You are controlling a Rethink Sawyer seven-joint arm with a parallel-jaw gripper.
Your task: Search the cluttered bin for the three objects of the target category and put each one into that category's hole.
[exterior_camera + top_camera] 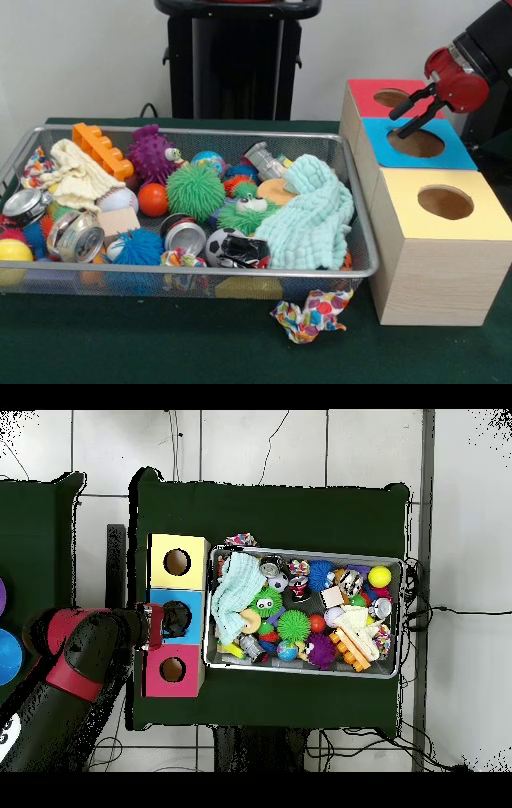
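Note:
The wire mesh bin point(200, 130) holds a heap of toys, balls, cloths and cans; it also shows in the overhead view point(310, 553). One crumpled see-through bottle point(265, 160) lies at the bin's far side beside the mint cloth, and it shows in the overhead view too point(249, 647). I cannot make out any other bottles. The red-topped box point(364, 94) stands furthest back, and its hole point(390, 98) is partly behind my fingers. My gripper point(398, 123) hangs open and empty over the hole in the blue top, seen from above point(157, 629).
A blue-topped box point(456, 152) and a yellow-topped box point(480, 216) stand in front of the red one. Silver cans point(80, 237) lie in the bin's near left. A mint cloth point(308, 212) covers the bin's right end. A spotted fabric scrap point(313, 312) lies on the green table.

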